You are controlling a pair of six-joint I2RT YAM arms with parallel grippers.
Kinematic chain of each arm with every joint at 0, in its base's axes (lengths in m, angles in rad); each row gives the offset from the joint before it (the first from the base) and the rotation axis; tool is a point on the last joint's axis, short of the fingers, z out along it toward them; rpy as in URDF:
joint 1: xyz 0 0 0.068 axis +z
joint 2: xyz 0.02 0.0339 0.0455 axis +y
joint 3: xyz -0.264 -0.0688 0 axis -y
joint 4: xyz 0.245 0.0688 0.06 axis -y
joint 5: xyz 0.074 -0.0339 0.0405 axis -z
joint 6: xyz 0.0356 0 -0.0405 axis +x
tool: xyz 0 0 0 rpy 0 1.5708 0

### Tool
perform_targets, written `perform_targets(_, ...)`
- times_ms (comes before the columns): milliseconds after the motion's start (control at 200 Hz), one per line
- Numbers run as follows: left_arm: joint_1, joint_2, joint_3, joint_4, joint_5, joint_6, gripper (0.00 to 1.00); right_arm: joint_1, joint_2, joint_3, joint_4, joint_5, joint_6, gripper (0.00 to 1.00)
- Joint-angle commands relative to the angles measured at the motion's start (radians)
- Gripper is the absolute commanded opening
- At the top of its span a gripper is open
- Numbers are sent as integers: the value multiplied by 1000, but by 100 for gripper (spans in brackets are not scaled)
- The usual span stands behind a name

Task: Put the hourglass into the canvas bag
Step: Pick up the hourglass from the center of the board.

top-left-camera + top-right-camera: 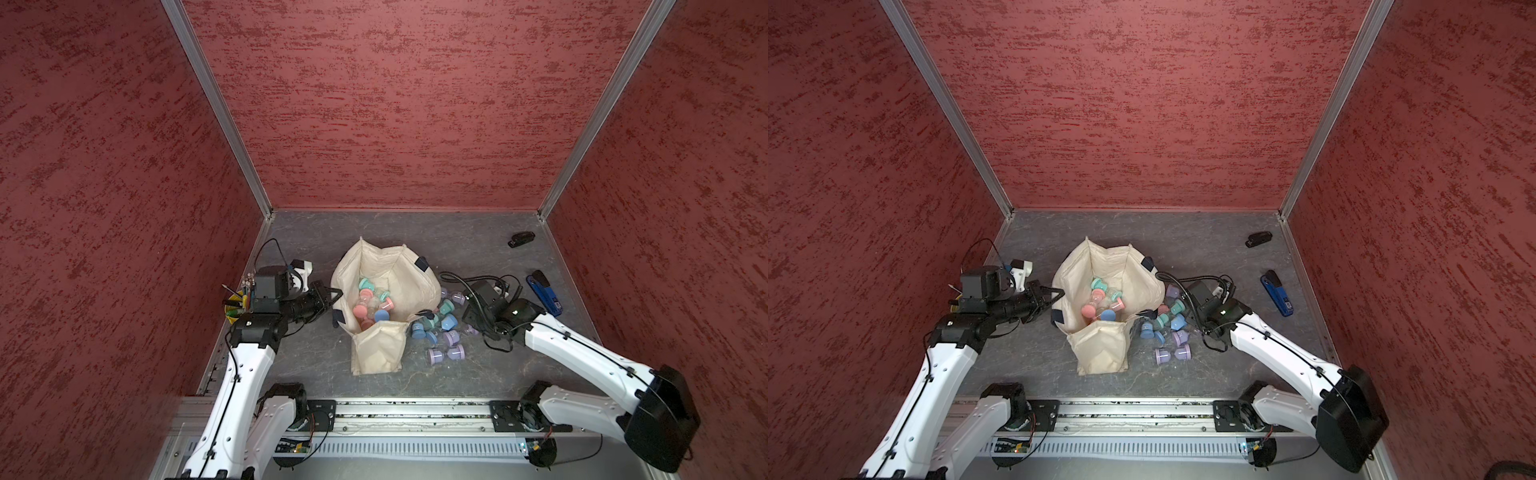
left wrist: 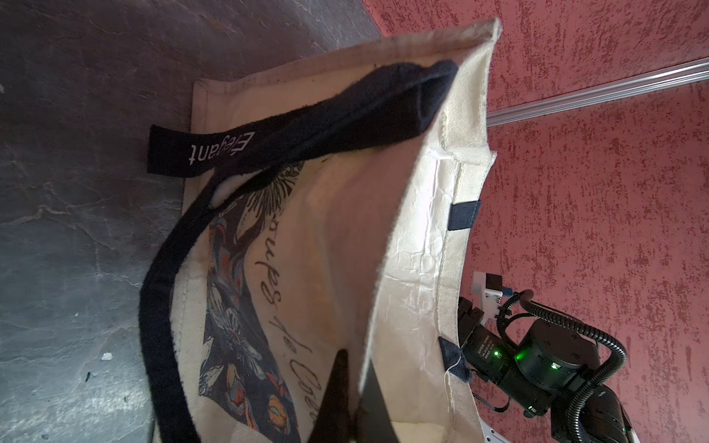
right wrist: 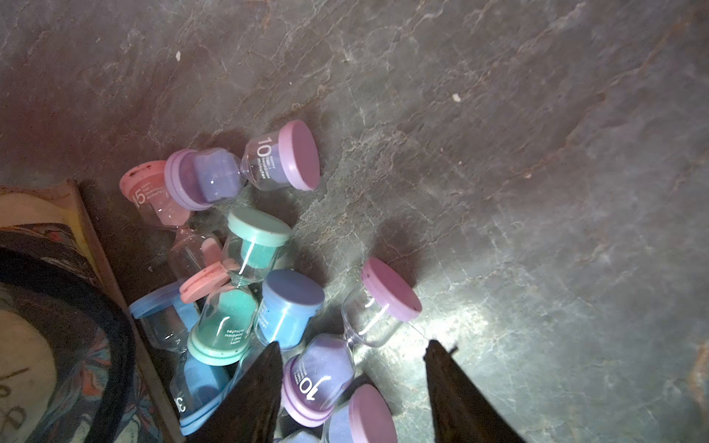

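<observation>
Closest up, dark fingers (image 3: 257,391) of the right gripper (image 3: 353,345), held apart, one on each side of a purple hourglass (image 3: 326,372) and not squeezing it. Lying on its side on the gray counter (image 3: 537,191), in a pile of hourglasses (image 1: 446,323) just beside the canvas bag (image 1: 380,349). More hourglasses (image 1: 370,305) inside the open bag. Left gripper (image 1: 330,295), on the bag's other side, pinched tight on its rim.

The right gripper (image 3: 351,351) shows only two dark fingers (image 3: 253,391), cut off at the right wrist view's edge, like the bag (image 3: 34,337) there; a yellow cup (image 1: 228,316) sits half hidden behind the left arm (image 1: 245,374)
</observation>
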Motion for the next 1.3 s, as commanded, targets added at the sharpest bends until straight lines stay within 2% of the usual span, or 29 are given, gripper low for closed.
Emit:
perform_targets(0, -1, -10, 0, 20, 6, -3, 0, -2, -12, -27, 59, -22, 76, 60)
perform_targets(215, -1, -14, -1, 18, 5, 0, 0, -3, 7, -57, 93, -2, 147, 60)
perform_targets(416, 0, -13, -6, 21, 7, 1, 0, -2, 12, -97, 159, -36, 207, 59)
perform_targets(601, -1, -15, -5, 18, 6, 3, 0, 9, 31, -103, 176, -62, 175, 57)
perform_targets(771, -1, -15, -5, 18, 5, 3, 0, 39, 26, -86, 184, -98, 3, 63)
perform_targets(922, 0, -19, -9, 18, 5, 1, 0, 58, -37, -46, 179, -164, -292, 67)
perform_targets(1027, -1, -19, -15, 20, 4, 0, 0, 60, -74, -37, 152, -246, -427, 68)
perform_targets(1117, -1, -21, -21, 30, 1, -10, 0, 71, -72, -47, 133, -307, -496, 66)
perform_targets(1293, -1, -23, -23, 33, 1, -15, 0, 130, -101, -70, 104, -289, -512, 63)
